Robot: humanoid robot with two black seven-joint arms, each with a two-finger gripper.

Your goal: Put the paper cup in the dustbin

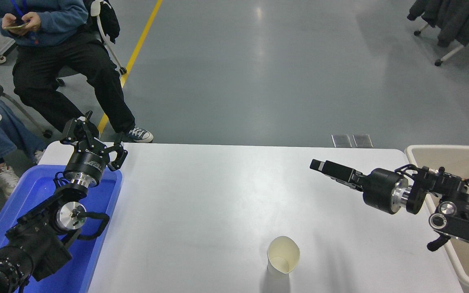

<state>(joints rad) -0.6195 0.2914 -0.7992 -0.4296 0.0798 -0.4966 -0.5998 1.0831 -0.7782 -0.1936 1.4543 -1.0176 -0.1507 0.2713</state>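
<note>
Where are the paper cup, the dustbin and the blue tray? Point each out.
paper cup (283, 255): head view, on its cream inside.
dustbin (446, 149): head view, on its far rim.
blue tray (102, 215): head view, on its right wall.
</note>
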